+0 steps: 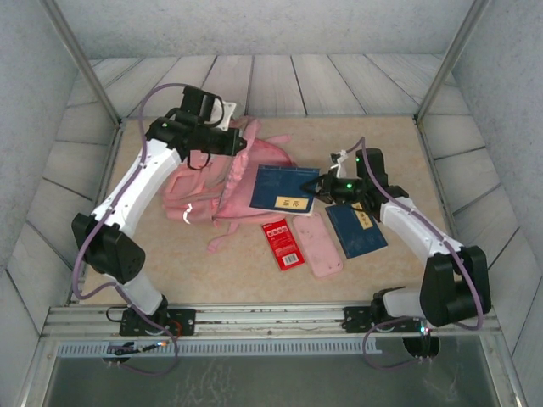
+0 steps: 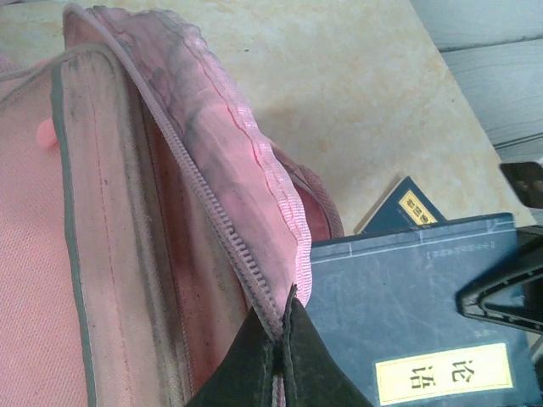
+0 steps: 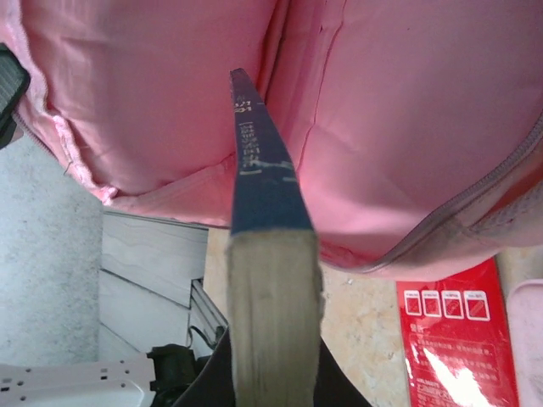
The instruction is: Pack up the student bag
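Gaping pink student bag (image 1: 199, 191), grimy zip edge (image 2: 242, 254) | left tool (image 2: 278, 343) pinching it | right tool (image 3: 273, 377) clamped on blue book (image 3: 265, 195)

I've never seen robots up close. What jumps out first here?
A pink backpack lies left of centre on the table, its zip edge pinched by the left gripper. The right gripper holds a large dark blue book by the bag's opening. A red packet, a pink pencil case and a smaller blue book lie nearer the front edge.
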Robot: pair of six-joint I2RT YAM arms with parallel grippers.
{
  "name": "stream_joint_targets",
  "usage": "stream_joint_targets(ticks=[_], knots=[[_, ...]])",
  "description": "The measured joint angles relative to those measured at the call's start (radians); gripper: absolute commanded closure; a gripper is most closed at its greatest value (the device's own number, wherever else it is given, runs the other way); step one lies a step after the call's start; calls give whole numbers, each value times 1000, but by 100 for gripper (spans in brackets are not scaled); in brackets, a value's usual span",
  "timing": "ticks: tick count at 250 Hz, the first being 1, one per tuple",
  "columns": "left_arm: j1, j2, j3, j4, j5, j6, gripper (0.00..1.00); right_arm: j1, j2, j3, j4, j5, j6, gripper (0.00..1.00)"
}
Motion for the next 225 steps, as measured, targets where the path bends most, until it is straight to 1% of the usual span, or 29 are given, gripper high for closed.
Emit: stream_joint_targets(ticks=[44, 72, 109, 140, 180, 225], knots=[[20, -26, -29, 10, 93, 16, 100, 39, 47, 0, 100, -1, 73, 100], [22, -103, -128, 31, 174, 35, 100, 95, 81, -5, 169, -1, 121, 100], [26, -230, -261, 55, 251, 61, 100, 156, 138, -16, 259, 5, 190, 100], [31, -299, -296, 61, 283, 70, 100, 200, 204, -16, 322, 49, 264, 100], [54, -333, -299, 78, 318, 69, 100, 271, 280, -10, 406, 139, 370, 100], [71, -342, -300, 94, 345, 74, 100, 357, 396, 84, 468, 190, 449, 100]])
